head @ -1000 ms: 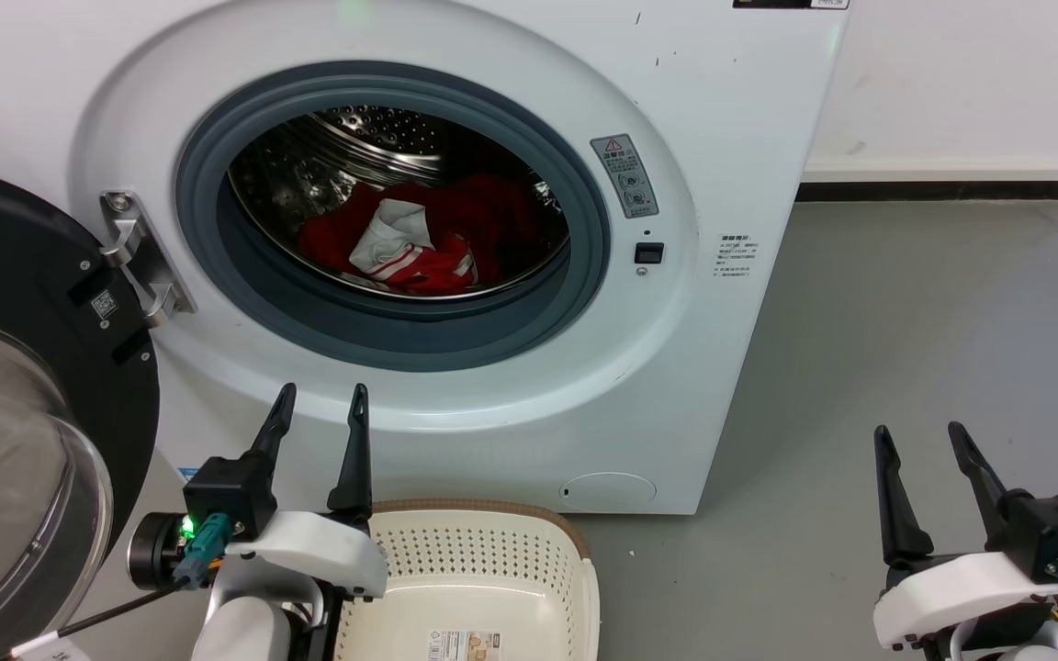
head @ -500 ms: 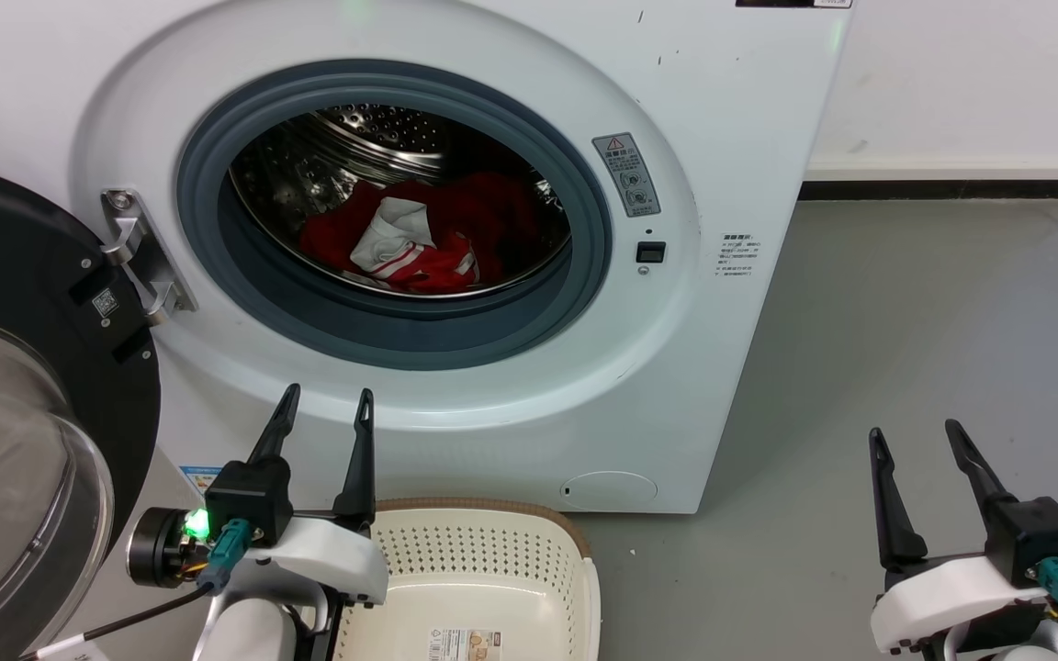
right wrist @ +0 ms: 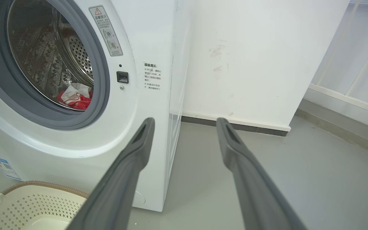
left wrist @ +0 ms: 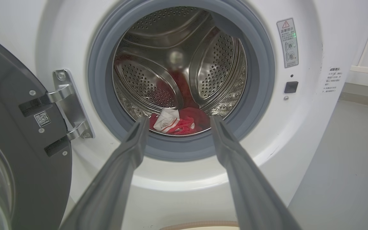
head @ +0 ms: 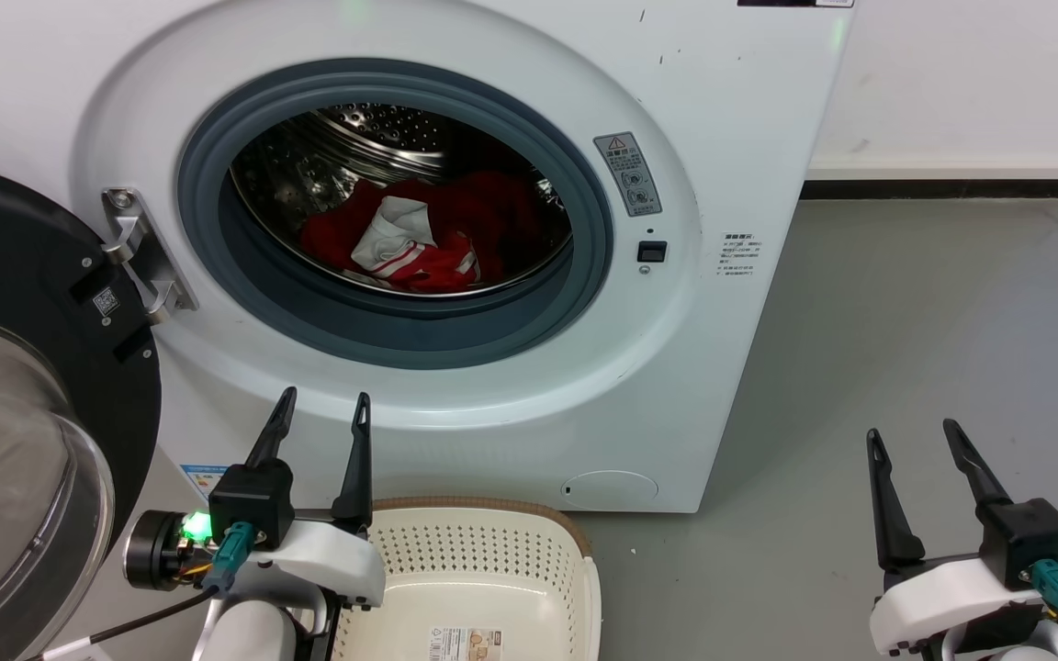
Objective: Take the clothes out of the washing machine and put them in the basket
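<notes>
Clothes [head: 433, 240], red with a white panel and white stripes, lie heaped on the bottom of the steel drum [head: 373, 128] inside the washing machine [head: 703, 110], behind the grey rubber ring [head: 382, 335].

At the far left the door [head: 24, 275] stands swung wide open, its black rim and glass bowl hanging on a metal hinge [head: 139, 257].

Next comes the left tool [head: 324, 397], low in front of the machine's white lower front. Its two dark fingers are spread apart with nothing between them, and they point up toward the opening. In the left wrist view the clothes show between these fingers, well beyond their tips.

Just right of that arm sits the basket [head: 483, 551], cream with a brown rim and perforated sides, close to the foot of the machine. A paper label [head: 463, 643] shows on its bottom.

Further right, past the machine's corner, the right tool [head: 913, 429] hangs over the grey floor [head: 906, 321], well apart from the machine. Its fingers are likewise spread and hold nothing. In the right wrist view they point toward the machine's right side and the white wall [head: 951, 83].
</notes>
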